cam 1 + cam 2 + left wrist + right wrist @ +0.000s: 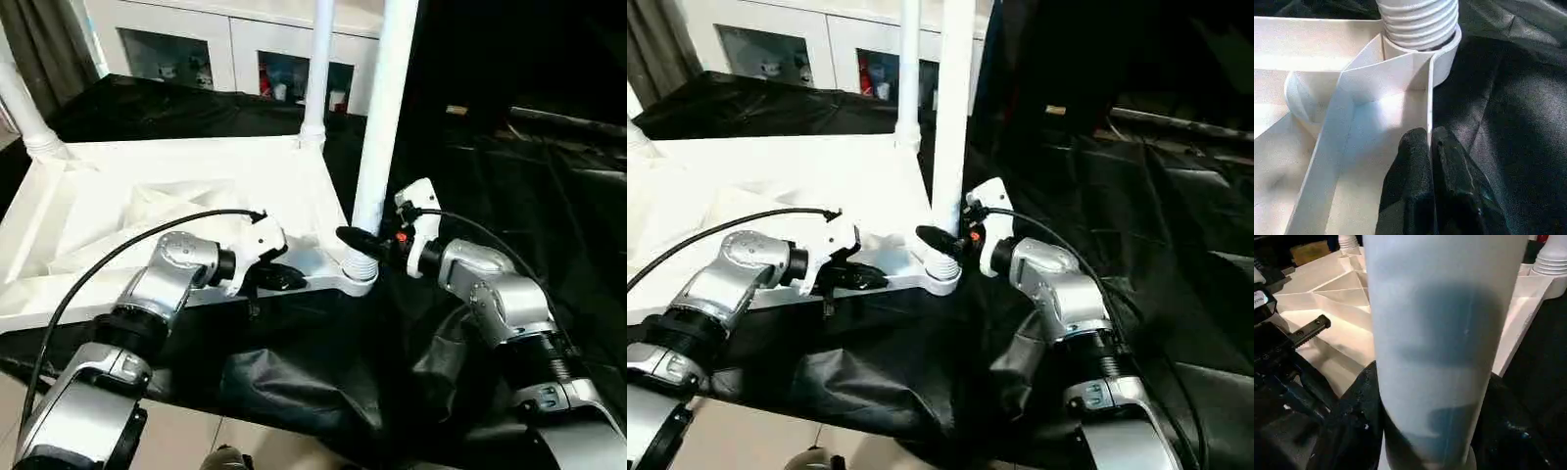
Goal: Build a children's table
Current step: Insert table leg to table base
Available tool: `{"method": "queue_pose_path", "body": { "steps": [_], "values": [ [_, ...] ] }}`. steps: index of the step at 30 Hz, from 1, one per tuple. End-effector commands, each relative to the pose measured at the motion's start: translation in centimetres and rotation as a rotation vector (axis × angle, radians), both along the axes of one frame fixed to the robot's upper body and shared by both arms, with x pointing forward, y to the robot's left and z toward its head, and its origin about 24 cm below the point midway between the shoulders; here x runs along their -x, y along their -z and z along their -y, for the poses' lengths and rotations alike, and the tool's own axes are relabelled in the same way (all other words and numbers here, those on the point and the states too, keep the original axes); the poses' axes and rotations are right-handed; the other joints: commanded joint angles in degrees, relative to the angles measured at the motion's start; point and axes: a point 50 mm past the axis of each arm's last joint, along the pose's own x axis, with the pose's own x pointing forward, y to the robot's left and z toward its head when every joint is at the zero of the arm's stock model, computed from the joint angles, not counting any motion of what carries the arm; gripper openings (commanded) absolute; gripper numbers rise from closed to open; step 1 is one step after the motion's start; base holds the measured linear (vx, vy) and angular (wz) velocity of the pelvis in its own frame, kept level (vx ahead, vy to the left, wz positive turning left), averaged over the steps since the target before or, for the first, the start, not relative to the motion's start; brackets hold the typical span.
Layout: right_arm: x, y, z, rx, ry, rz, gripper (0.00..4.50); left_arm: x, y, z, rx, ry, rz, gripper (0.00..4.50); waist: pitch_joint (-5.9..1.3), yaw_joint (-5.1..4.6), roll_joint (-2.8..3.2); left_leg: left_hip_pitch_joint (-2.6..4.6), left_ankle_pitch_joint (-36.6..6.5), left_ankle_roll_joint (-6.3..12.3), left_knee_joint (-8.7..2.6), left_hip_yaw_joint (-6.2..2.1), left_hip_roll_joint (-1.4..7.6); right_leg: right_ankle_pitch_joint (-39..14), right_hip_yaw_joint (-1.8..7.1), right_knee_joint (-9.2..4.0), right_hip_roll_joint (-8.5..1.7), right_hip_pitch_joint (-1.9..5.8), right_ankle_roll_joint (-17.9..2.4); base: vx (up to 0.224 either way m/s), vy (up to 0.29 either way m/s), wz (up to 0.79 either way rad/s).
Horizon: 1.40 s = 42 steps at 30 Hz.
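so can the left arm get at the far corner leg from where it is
Probably not as things stand: the left gripper is clamped on the tabletop near rim, and the far leg stands across the tabletop, beyond the near leg.

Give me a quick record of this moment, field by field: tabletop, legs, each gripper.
tabletop: white tabletop, ribbed underside up, on the black-draped work table
legs: three stand upright in corner sockets: near leg, far leg, left leg
left gripper: left gripper shut on the tabletop's near rim
right gripper: right gripper at the near leg just above its threaded base, a finger on each side
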Motion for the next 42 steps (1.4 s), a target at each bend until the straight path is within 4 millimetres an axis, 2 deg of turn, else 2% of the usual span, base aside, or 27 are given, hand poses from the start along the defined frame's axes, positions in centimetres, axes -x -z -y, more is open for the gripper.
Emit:
{"method": "queue_pose_path", "body": {
  "steps": [1,14,18,21,22,24,25,26,27,33,37,42],
  "values": [
    [-0.2,0.1,0.0,0.019,-0.012,-0.016,1.90,0.6,0.8,0.4,0.009,0.009,-0.034,0.00,-4.06,-0.02,-0.32,1.27,-10.42,0.00,-4.05,-0.88,1.62,-11.59,2.47,-4.28,-4.55,2.62,-10.99,0.000,0.000,0.00],
    [0.1,0.8,1.0,-0.048,0.035,-0.042,1.90,0.3,0.6,0.1,-0.005,-0.016,-0.016,0.00,-4.05,-0.07,-0.45,1.26,-10.85,-0.06,-4.09,-0.88,1.60,-11.99,2.49,-4.39,-4.56,2.55,-10.88,0.000,0.000,0.00],
    [0.4,1.7,1.5,-0.150,0.105,-0.058,1.90,0.4,0.5,0.1,-0.001,-0.018,-0.017,0.00,-4.10,0.01,-0.19,1.31,-11.21,-0.10,-4.12,-0.91,1.67,-11.89,2.49,-4.42,-4.62,2.49,-11.03,0.000,0.000,0.00],
    [0.6,2.0,1.6,-0.175,0.122,-0.062,1.90,0.4,0.5,0.1,-0.001,-0.016,-0.019,0.00,-4.02,-0.09,-0.22,1.37,-11.74,-0.16,-4.22,-0.92,1.65,-12.27,2.42,-4.51,-4.51,2.44,-11.30,0.000,0.000,0.00],
    [0.7,2.3,1.7,-0.195,0.135,-0.063,1.90,0.3,0.5,0.1,-0.001,-0.018,-0.017,0.00,-4.02,-0.07,0.00,1.37,-11.81,-0.23,-4.21,-0.93,1.61,-12.30,2.42,-4.52,-4.49,2.44,-11.31,0.000,0.000,0.00],
    [0.9,2.7,1.7,-0.220,0.153,-0.062,1.90,0.2,0.5,0.1,0.000,-0.019,-0.018,0.00,-4.05,-0.06,-0.11,1.38,-12.23,-0.32,-4.21,-0.92,1.68,-12.41,2.48,-4.57,-4.64,2.39,-11.24,0.000,0.000,0.00],
    [1.1,2.9,1.7,-0.234,0.164,-0.060,1.90,0.2,0.4,0.1,0.000,-0.019,-0.017,0.00,-4.05,-0.10,0.11,1.43,-12.35,-0.40,-4.28,-0.93,1.69,-12.11,2.47,-4.60,-4.54,2.34,-11.34,0.000,0.000,0.00],
    [1.1,2.9,1.7,-0.234,0.164,-0.060,1.90,0.2,0.4,0.1,0.000,-0.019,-0.017,0.00,-4.05,-0.10,0.11,1.43,-12.35,-0.40,-4.28,-0.93,1.69,-12.11,2.47,-4.60,-4.54,2.34,-11.34,0.000,0.000,0.00],
    [1.6,4.0,1.6,-0.221,0.188,-0.032,1.90,0.2,0.4,0.1,0.001,-0.021,-0.017,0.00,-4.03,-0.13,0.04,1.35,-12.46,-0.50,-4.31,-0.95,1.71,-11.99,2.42,-4.54,-4.58,2.36,-11.47,0.000,0.000,0.00],
    [3.0,5.4,0.8,-0.173,0.160,0.017,1.89,0.1,0.3,0.0,0.000,-0.027,-0.014,0.00,-3.80,-0.34,0.11,1.55,-15.54,-0.99,-4.59,-1.13,1.70,-16.13,2.46,-5.09,-4.56,2.16,-10.64,0.000,0.000,0.00],
    [3.4,5.6,0.2,-0.147,0.131,0.055,1.89,0.0,0.3,0.0,0.000,-0.028,-0.013,0.00,-3.71,-0.45,0.00,1.56,-16.33,-0.96,-4.72,-1.20,1.67,-17.78,2.49,-5.31,-4.64,2.21,-10.16,0.000,0.000,0.00],
    [2.8,5.1,0.2,-0.111,0.110,0.089,1.89,0.0,0.2,-0.1,-0.003,-0.026,-0.012,0.00,-3.60,-0.89,-0.04,1.58,-17.23,-0.90,-4.88,-1.28,1.68,-18.59,2.47,-5.44,-4.56,2.18,-10.37,0.000,0.000,0.00]
  ]
}}
